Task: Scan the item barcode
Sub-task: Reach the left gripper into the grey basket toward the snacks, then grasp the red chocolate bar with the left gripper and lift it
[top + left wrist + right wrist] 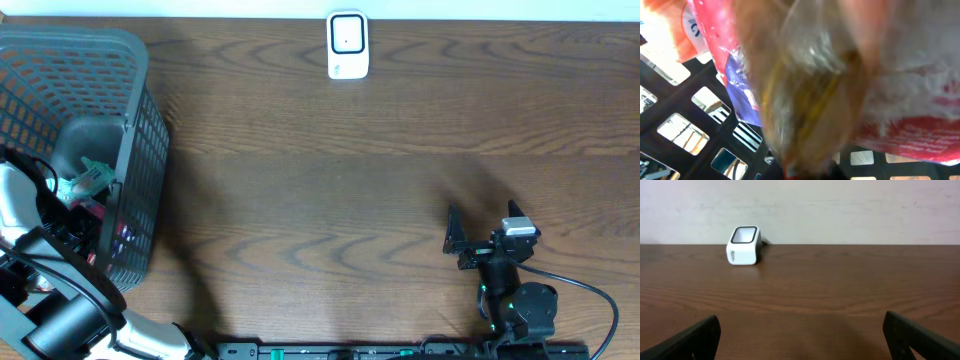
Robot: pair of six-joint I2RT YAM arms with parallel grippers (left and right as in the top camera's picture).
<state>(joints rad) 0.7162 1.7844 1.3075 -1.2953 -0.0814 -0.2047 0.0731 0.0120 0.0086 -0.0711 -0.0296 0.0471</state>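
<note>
The white barcode scanner (348, 45) stands at the table's far edge, and it also shows in the right wrist view as the scanner (744, 246), far ahead and left of centre. My left gripper (92, 200) is down inside the grey mesh basket (140, 150). The left wrist view is filled by a blurred, crinkly item (820, 90), a clear, red and blue plastic packet that runs down to the jaws. The jaws look shut on it, with the fingers hidden behind it. My right gripper (802, 340) rests open low over the bare table at front right, nothing between its fingers (690, 340).
The basket fills the table's left end, and its dark mesh wall (680, 100) is close behind the packet. Other packaging (660, 30), orange and white, lies beside it in the basket. Brown wood tabletop (330, 200) spans between the basket, the scanner and the right arm (520, 300).
</note>
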